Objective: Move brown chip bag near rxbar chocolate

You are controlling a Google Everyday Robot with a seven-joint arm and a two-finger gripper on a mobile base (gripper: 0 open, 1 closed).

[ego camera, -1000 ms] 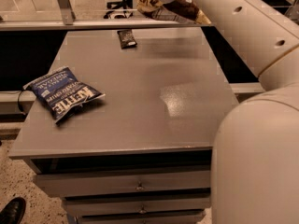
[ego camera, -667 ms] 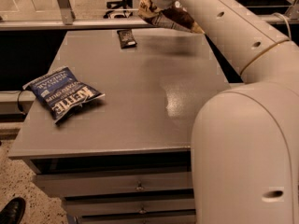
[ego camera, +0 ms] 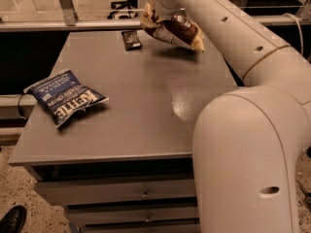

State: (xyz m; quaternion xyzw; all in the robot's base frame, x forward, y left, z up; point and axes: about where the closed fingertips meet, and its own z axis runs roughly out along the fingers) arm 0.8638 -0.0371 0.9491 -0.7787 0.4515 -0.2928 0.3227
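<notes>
And the gripper (ego camera: 171, 16) is up at the table's (ego camera: 146, 110) far edge, jaws opening to release the brown chip bag (ego camera: 183, 34), which hangs tilted just above the surface (its shadow sits right beneath). The rxbar chocolate (ego camera: 131, 39) lies flat just to the bag's left, not touching. The blue Kettle chip bag (ego camera: 65, 97) rests well apart, near the left edge.

The crinkly blue chip bag (ego camera: 65, 97) reads "Kettle", upside down. Print on the brown chip bag (ego camera: 184, 33), being let go by the gripper (ego camera: 169, 14) above the grey table (ego camera: 146, 110), is unreadable.
</notes>
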